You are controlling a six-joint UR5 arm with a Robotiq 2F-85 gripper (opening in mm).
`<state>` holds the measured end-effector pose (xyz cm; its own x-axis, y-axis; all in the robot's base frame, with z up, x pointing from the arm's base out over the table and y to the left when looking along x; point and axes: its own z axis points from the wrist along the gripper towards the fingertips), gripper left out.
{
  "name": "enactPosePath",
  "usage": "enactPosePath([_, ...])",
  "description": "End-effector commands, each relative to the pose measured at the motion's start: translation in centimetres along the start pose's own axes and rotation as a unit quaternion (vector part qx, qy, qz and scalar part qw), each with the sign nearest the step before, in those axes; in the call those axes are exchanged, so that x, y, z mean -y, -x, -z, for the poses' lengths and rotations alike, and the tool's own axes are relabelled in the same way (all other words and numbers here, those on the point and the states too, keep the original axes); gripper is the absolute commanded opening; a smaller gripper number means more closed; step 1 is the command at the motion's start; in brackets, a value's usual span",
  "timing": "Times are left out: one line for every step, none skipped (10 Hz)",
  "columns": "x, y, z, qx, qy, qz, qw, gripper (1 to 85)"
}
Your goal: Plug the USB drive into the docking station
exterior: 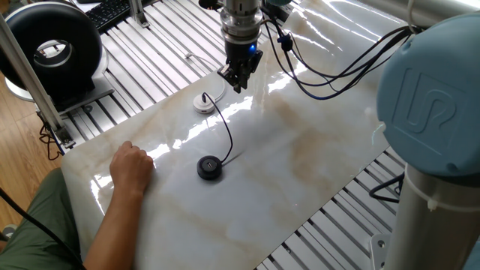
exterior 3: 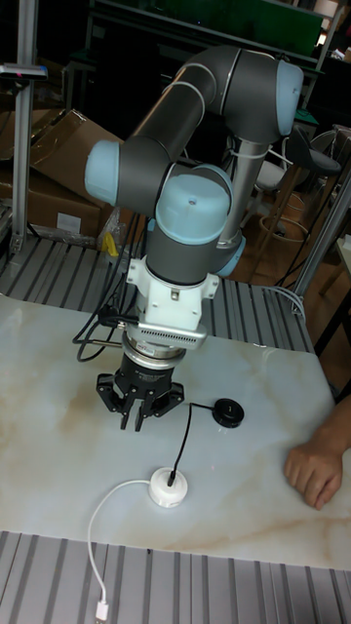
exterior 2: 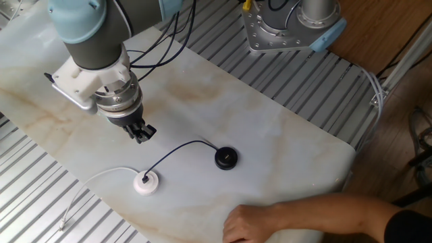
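Item: my end effector (exterior 3: 141,417), a dark two-finger unit, hangs above the pale marble-patterned table (exterior: 315,150), up and to one side of the work, carrying nothing. Its fingers look partly open, though at this size I cannot tell for certain.

Item: small flat round white docking station (exterior 2: 146,181), lying flat near the table edge, thin white cord (exterior 3: 102,536) trailing off toward the slatted metal border.

Item: small black USB drive plug (exterior 3: 172,477), standing in the disc's top, apparently seated. Long axis roughly upright, tip down into the disc, thin black cable (exterior: 225,127) rising from its top and curving away to the flat round black puck (exterior: 209,166), well apart.

Item: a person's hand (exterior: 132,166) rests on the table, clear of everything.
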<state>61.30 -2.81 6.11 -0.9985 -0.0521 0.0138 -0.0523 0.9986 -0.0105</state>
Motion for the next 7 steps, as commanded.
enactPosePath([0.10,0.16,0.03,0.002,-0.001,0.001,1.0000,25.3])
enactPosePath([0.09,0.18,0.01,0.002,-0.001,0.001,1.0000,25.3])
enactPosePath([0.12,0.16,0.01,0.001,-0.002,0.002,1.0000,25.3])
enactPosePath([0.16,0.14,-0.03,0.001,-0.005,0.003,1.0000,25.3])
enactPosePath([0.22,0.04,-0.20,0.001,-0.008,0.005,1.0000,25.3])
enactPosePath([0.08,0.16,-0.36,0.006,-0.009,0.007,0.9999,25.3])
enactPosePath([0.13,0.21,-0.26,0.005,-0.011,0.012,0.9999,25.3])
